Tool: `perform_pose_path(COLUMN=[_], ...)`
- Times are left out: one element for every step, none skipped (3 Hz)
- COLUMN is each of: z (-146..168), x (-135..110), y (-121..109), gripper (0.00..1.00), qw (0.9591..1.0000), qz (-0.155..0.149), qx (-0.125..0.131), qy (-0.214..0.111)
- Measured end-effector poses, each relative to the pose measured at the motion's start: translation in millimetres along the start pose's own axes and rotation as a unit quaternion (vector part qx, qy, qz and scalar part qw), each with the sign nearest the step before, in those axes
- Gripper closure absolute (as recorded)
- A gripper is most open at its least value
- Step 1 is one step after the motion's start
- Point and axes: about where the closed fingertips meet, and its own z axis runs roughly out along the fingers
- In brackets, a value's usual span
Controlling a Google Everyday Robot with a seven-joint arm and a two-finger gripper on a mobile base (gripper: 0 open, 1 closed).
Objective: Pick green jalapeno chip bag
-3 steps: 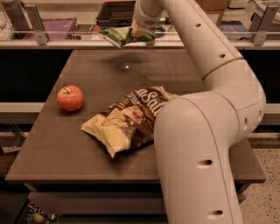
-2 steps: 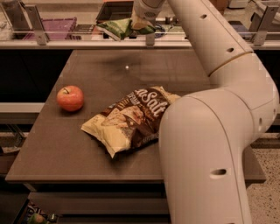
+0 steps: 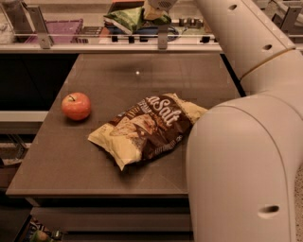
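Observation:
The green jalapeno chip bag (image 3: 127,18) is a small crinkled green foil bag. It hangs in the air at the top of the camera view, well above the far edge of the brown table (image 3: 118,80). My gripper (image 3: 152,13) is at the top edge of the view, shut on the bag's right end. The upper part of the gripper is cut off by the frame. My white arm (image 3: 246,142) fills the right side of the view.
A larger brown-and-cream chip bag (image 3: 149,127) lies on the table's middle. A red apple (image 3: 76,106) sits at the table's left. A rail with a purple tray (image 3: 59,29) and clutter runs behind the table.
My gripper has risen with the green bag, moving it higher and further from the table top. The apple and the brown bag have not moved.

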Motion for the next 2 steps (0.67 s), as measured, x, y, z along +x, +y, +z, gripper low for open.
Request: perform_pose_path(z=[-14.3, -14.3], x=[-5.0, -5.0], y=[-8.5, -8.5], gripper=[1.00, 1.00], qw=[0.9997, 0.9997], qz=[-0.010, -0.010], qx=[0.020, 0.020], qy=[0.006, 0.006])
